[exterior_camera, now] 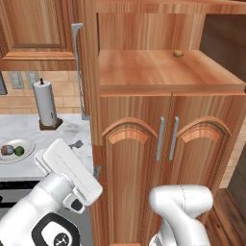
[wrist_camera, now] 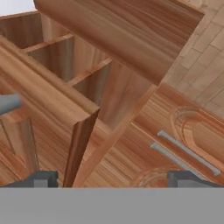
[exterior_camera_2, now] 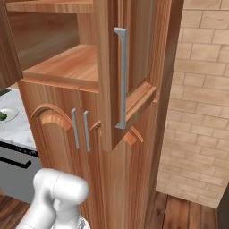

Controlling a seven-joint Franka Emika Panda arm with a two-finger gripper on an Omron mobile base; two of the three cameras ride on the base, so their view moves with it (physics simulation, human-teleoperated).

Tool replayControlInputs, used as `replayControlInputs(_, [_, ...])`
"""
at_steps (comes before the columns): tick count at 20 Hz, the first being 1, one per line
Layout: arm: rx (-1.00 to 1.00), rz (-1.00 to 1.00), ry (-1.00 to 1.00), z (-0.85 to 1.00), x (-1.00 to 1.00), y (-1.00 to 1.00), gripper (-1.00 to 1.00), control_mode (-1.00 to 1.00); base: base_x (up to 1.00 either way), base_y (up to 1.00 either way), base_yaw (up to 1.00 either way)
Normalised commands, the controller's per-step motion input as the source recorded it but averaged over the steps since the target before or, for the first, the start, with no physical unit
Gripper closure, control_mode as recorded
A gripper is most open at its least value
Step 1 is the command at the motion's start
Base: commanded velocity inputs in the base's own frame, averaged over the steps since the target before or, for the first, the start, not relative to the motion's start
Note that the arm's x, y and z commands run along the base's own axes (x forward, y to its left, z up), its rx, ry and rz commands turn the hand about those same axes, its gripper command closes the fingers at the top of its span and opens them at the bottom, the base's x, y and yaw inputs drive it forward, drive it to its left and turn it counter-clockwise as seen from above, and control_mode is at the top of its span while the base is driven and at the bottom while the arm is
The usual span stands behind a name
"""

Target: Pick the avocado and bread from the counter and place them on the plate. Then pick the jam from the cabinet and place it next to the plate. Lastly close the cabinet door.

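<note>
Two upper doors of the cabinet (exterior_camera: 168, 144) stand open in the left base view, exposing a bare wooden shelf. A small round brownish-orange object, apparently the jam (exterior_camera: 178, 54), sits far back on that shelf, right of its centre. The left upper door (exterior_camera: 82, 67) is seen edge-on, its silver bar handle facing the counter. Both arched lower doors are shut, their two bar handles side by side. To the left lies the counter (exterior_camera: 72, 127) of marble. On it rests the plate (exterior_camera: 28, 144), carrying the bread (exterior_camera: 6, 150) and the avocado (exterior_camera: 19, 151) just beside each other. A paper towel roll (exterior_camera: 45, 103) stands upright on a dark base behind the plate, near the wall.

In the right base view, the right upper door (exterior_camera_2: 129, 71) projects toward the camera, with its long handle vertical. The shelf behind it shows at left. A slice of the plate (exterior_camera_2: 10, 115) with a green item on it appears at the left edge. A brick wall (exterior_camera_2: 201, 89) fills the right side.

In the hand view, the gripper (wrist_camera: 116, 180) looks at the cabinet with the picture rolled. Its two dark fingertips (wrist_camera: 41, 179) sit far apart at the bottom, spread wide, with nothing between them. The open door's edge and the lower door handles lie ahead.
</note>
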Motion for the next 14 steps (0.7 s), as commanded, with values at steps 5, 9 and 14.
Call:
replayControlInputs(5, [-0.07,-0.12,0.00,-0.11,0.44,0.52,-1.00,-1.00,0.00,0.00,0.00])
replayControlInputs(9, [-0.07,-0.12,0.00,-0.20,0.46,0.54,-1.00,-1.00,0.00,0.00,0.00])
replayControlInputs(14, [-0.08,-0.10,0.00,-0.18,0.48,0.45,-1.00,-1.00,0.00,0.00,0.00])
